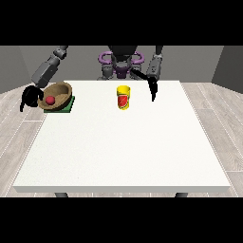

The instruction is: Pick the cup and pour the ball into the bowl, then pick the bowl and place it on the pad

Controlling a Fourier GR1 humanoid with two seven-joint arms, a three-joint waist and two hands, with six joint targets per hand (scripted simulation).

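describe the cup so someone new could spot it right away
Start at the large white table and look to its far edge, near the robot. The cup stands upright there, about midway across, apart from the brown bowl at the view's left. It is the only yellow thing, with a red patch on its side.

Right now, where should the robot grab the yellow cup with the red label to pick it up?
Probably around the middle of the yellow cup with the red label, coming in from the side. It stands upright with straight round walls and bare table around it. The hand at the view's right hangs closest, just beside it.
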